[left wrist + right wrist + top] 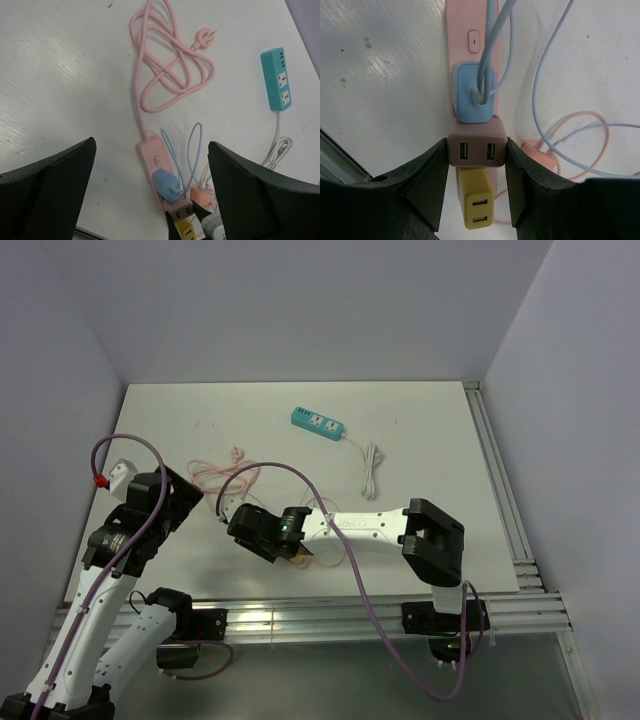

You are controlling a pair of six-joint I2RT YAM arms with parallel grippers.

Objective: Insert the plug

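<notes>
Operator: Step in hand?

Recorder: Seating, by my reading. The mauve adapter (477, 149), which I take for the plug, stands on the pink power strip (462, 20) low in the right wrist view. It touches the blue adapter (472, 97) at its 12 o'clock, and the yellow adapter (476, 200) sits close at its 6 o'clock. Whether its pins are fully home is hidden under the body.

Operator: Claw state?

Recorder: The right claw (476, 165) is closed part-way onto the mauve adapter, one finger flat on its 9 o'clock side and the other on its 3 o'clock side. It holds nothing else. The left claw (151, 165) is spread wide and empty, hanging above the strip and touching nothing.

Operator: Next move?

Recorder: Probably a straight press down into the socket, with no tilt. The neighbours leave almost no room along the strip, so a sideways push could lever the blue adapter. If the strip lifts or slides, the idle left claw could pin it near its switch end at 12 o'clock.
</notes>
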